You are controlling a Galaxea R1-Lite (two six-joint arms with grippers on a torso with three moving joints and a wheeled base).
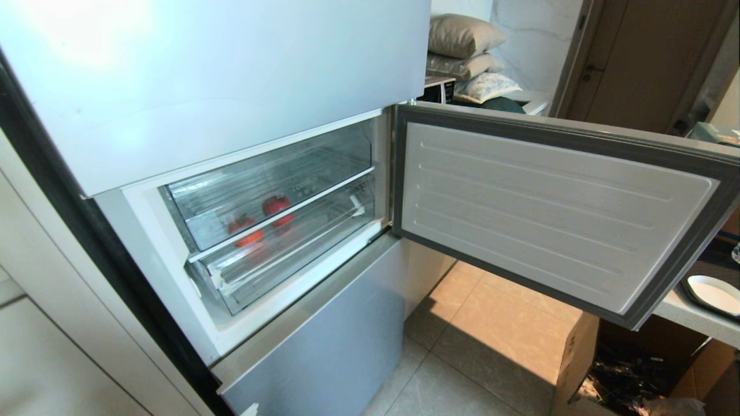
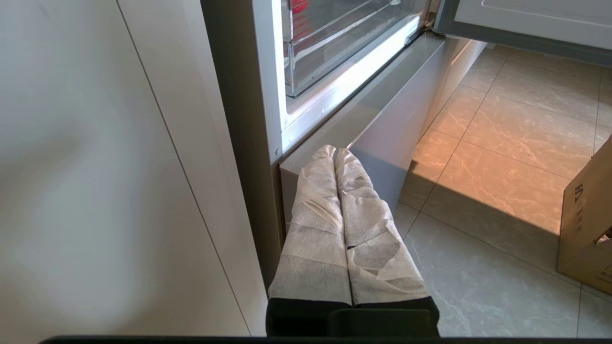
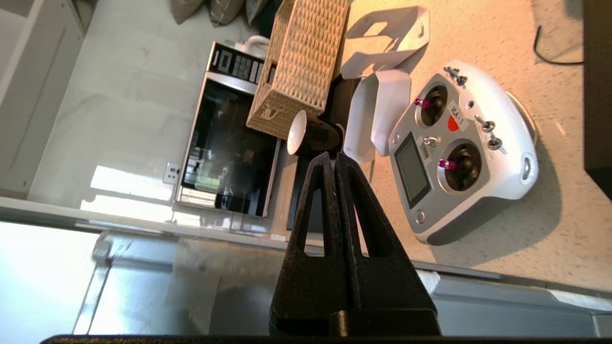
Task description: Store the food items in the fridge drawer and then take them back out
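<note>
Two red food items lie inside the fridge drawer (image 1: 324, 156), the upper clear one, which sits pushed in. One is on the left and the other on the right. A sliver of red fruit (image 2: 299, 5) also shows in the left wrist view. Only the tip of my left gripper appears in the head view. My left gripper (image 2: 334, 151), with white-wrapped fingers, is shut and empty, low beside the fridge's bottom door. My right gripper (image 3: 333, 155), with black fingers, is shut and empty above the open door's top edge, facing a counter.
The fridge door (image 1: 555, 214) stands swung open to the right. A cardboard box (image 1: 578, 358) sits on the floor under it, with a white dish (image 1: 714, 292) on a counter. Ahead of the right gripper are a remote controller (image 3: 459, 153), a black cup (image 3: 313, 136), a wicker basket (image 3: 301, 67) and a microwave (image 3: 229, 153).
</note>
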